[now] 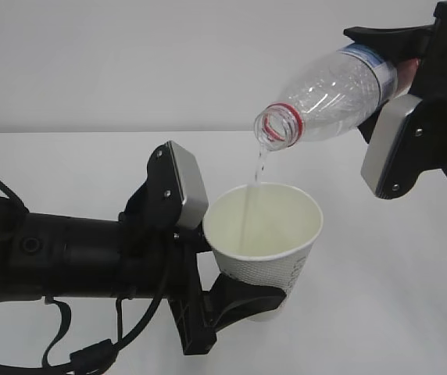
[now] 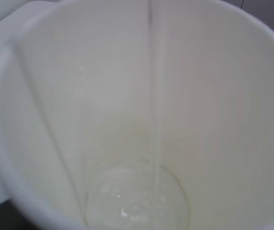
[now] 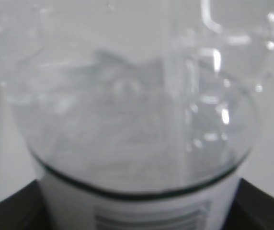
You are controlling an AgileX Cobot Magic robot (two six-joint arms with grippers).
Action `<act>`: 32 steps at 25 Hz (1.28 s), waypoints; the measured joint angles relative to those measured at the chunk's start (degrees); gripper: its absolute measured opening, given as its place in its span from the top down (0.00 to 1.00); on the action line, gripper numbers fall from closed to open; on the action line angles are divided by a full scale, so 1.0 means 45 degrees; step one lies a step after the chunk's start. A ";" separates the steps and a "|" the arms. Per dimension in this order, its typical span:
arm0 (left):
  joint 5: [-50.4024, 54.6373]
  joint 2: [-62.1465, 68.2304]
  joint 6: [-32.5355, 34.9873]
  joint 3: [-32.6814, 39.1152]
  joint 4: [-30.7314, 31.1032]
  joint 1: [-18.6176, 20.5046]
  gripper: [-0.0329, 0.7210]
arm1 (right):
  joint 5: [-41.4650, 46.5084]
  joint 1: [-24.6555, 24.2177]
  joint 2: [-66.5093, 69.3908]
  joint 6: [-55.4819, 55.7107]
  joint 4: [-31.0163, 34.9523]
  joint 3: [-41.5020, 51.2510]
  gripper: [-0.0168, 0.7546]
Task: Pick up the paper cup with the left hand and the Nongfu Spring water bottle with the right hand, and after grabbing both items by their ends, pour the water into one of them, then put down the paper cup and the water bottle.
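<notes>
Clear water streams since right hand clamps bottle tilted; left hand fingers grip paper cup underneath.

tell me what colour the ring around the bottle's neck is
Red; the neck ring on the water bottle shows best in the exterior view.

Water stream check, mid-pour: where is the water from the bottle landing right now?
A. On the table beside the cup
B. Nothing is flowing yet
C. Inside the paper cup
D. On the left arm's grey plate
C. In the exterior view a thin stream of water falls from the tilted Nongfu Spring water bottle into the open mouth of the paper cup, and the left wrist view shows it pooling at the cup's bottom.
</notes>
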 joint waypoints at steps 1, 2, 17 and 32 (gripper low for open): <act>0.0000 0.0000 0.0000 0.0000 0.0000 0.0000 0.24 | 0.0000 0.0000 0.0000 0.0000 0.0000 0.0000 0.31; 0.0000 0.0000 0.0000 0.0000 0.0000 0.0000 0.24 | -0.0029 0.0000 0.0000 -0.0024 0.0000 0.0000 0.31; 0.0000 0.0000 0.0000 0.0000 0.0027 0.0000 0.24 | -0.0029 0.0000 0.0000 -0.0172 0.0000 0.0000 0.31; 0.0000 0.0000 0.0000 0.0000 0.0027 0.0000 0.24 | -0.0029 0.0000 0.0000 -0.0172 0.0000 0.0000 0.31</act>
